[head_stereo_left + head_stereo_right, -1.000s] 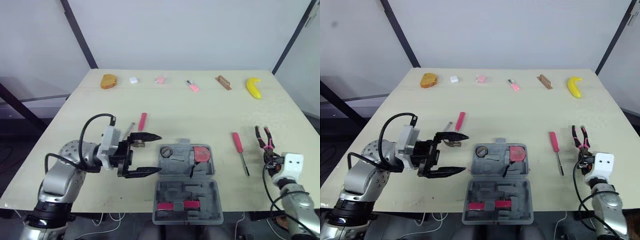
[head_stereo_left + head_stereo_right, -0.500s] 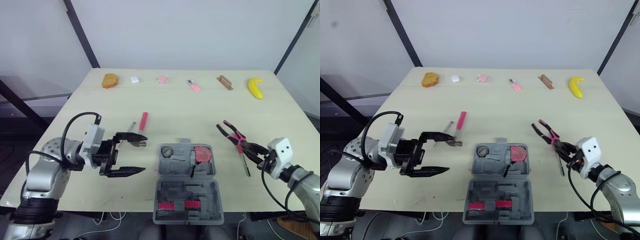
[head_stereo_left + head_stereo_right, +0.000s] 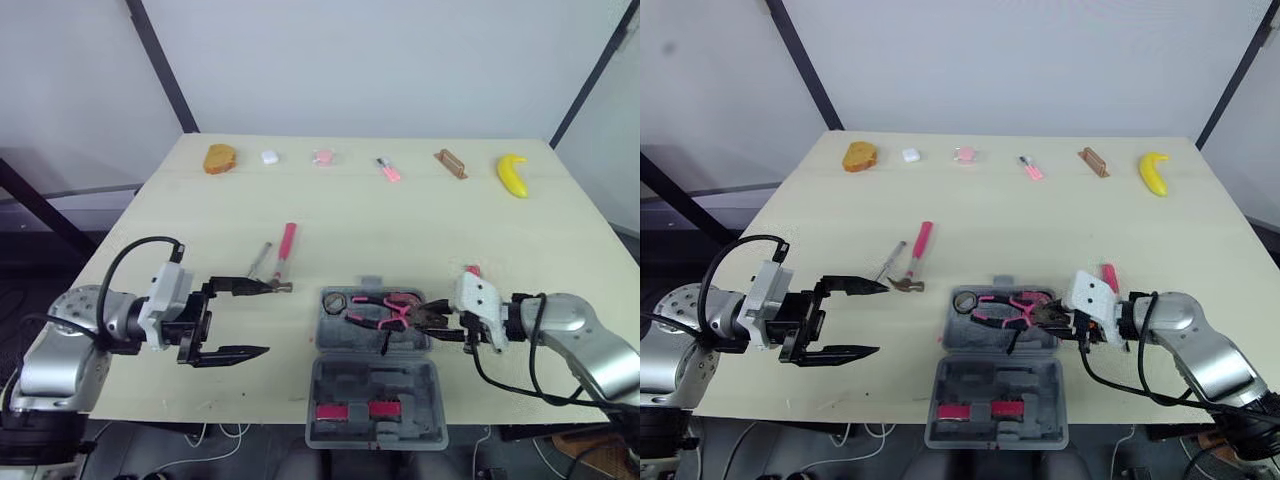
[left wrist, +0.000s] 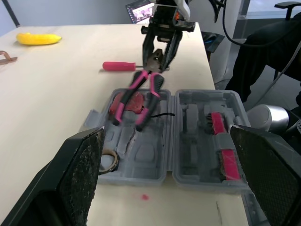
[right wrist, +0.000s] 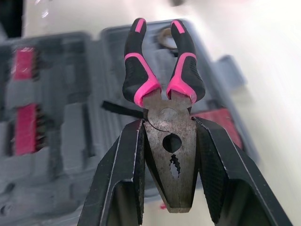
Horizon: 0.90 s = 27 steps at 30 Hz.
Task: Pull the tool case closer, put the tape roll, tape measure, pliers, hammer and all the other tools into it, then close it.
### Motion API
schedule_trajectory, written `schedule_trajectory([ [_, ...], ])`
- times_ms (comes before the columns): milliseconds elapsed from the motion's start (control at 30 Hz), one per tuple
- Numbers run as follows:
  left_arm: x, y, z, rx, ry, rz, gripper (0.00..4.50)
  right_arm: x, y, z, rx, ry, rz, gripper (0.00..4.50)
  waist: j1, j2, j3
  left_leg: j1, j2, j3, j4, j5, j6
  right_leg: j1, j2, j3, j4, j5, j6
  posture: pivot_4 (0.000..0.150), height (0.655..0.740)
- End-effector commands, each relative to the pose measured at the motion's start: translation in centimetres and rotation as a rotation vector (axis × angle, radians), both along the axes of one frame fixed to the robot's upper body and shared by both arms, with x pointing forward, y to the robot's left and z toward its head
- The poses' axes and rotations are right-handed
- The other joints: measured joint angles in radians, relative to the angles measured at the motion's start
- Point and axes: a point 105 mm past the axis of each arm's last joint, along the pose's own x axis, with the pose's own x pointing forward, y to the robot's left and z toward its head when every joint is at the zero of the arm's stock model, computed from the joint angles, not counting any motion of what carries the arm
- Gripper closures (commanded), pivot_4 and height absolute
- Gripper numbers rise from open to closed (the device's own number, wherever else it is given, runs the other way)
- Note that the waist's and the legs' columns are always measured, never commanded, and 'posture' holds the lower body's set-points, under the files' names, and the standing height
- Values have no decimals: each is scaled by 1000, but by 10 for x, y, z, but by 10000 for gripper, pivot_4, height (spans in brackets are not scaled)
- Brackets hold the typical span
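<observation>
Your right gripper [image 3: 440, 322] has swung in from the table's right edge and now clamps the pliers [image 5: 170, 117] by their dull steel head. Their pink-and-black rubbery grips reach over the open grey moulded-plastic case [image 3: 330, 385]; contact unclear. Your left gripper [image 3: 268, 318] has drawn back leftward, fingers spread wide and empty, beside the hammer [image 3: 285, 245].

— Any lettering, label or number to read?
— None legible. Lit screen [image 4: 140, 11] beyond the table in the left wrist view, contents too small to make out.
— On the tool case [image 3: 330, 388] or the pliers [image 3: 385, 303]?
— Nothing readable.
</observation>
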Motion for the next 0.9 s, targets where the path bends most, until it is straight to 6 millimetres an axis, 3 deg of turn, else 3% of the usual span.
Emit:
schedule_trajectory([
  [33,-2,7,2,41,-21,-7,0,1,8,9,-25,-31,37,34767,-1,0,0,0,0,0,0,0,0,0,0,0,0,0,0,1500,7400],
  [500,5,15,-5,60,11,12,0,11,33,-8,-185,-57,123,34767,-2,0,0,-1,0,0,0,0,0,-2,0,0,2,0,0,1500,7400],
  [900,8,16,-7,63,21,-1,0,14,53,-21,-175,-51,132,34767,-4,0,0,-1,0,1,0,0,0,-4,0,1,5,0,0,1500,7400],
])
